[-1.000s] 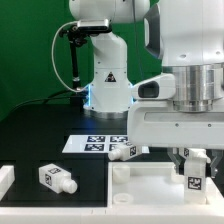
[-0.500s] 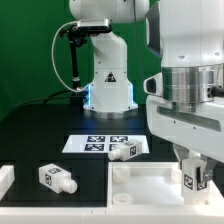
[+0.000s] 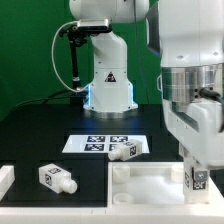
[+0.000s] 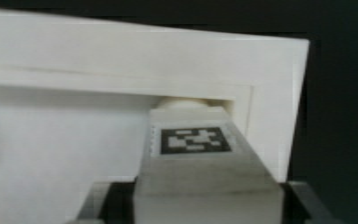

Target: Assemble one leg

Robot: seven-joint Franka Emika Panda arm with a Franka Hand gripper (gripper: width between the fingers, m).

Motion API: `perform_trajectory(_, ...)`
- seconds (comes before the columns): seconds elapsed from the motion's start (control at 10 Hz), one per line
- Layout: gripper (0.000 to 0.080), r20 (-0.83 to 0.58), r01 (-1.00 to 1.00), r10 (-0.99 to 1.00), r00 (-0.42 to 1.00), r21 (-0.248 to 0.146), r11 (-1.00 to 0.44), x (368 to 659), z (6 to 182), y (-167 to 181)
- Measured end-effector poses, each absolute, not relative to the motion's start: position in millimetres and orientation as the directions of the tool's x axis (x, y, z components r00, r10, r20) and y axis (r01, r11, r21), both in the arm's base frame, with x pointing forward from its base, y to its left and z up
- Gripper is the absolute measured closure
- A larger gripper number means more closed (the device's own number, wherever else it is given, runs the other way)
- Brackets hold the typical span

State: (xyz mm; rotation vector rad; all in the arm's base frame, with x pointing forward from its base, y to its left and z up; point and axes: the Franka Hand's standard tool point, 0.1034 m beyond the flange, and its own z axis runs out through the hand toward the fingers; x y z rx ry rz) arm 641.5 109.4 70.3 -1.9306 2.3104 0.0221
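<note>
My gripper (image 3: 197, 178) is shut on a white leg (image 3: 198, 180) with a black-and-white tag and holds it upright over the right side of the large white square panel (image 3: 150, 180). In the wrist view the held leg (image 4: 197, 160) fills the middle between my fingers, its tip next to a round boss (image 4: 190, 102) at the panel's (image 4: 69, 120) corner. A second leg (image 3: 57, 178) lies on the table at the exterior view's left. A third leg (image 3: 124, 150) lies behind the panel by the marker board.
The marker board (image 3: 92, 143) lies flat in front of the arm's base (image 3: 108, 85). A white block (image 3: 5, 180) stands at the exterior view's left edge. A green wall is behind.
My arm's wrist has turned in place with the leg still held; the leg stays low over the panel's right side.
</note>
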Motion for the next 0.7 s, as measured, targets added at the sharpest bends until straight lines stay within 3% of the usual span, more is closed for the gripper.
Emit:
perform_trajectory(0.1,0.0515,-0.149,-0.942,-0.937,-0.315,-0.069,0.328,640.8,70.1,109.9)
perform_trajectory(0.3,0.0514,-0.152,-0.911,-0.906,-0.394,-0.063,0.407,641.3,70.7,108.9)
perform_trajectory(0.5,0.0514,-0.145,-0.919,-0.915,-0.377,-0.066,0.389,640.5,69.7,108.3)
perform_trajectory(0.6,0.0281,-0.146,-0.924,-0.92,-0.363,-0.07,0.376,641.2,71.5,109.3)
perform_trajectory(0.7,0.0281,-0.156,-0.933,-0.93,-0.332,-0.087,0.348,644.7,83.4,111.7)
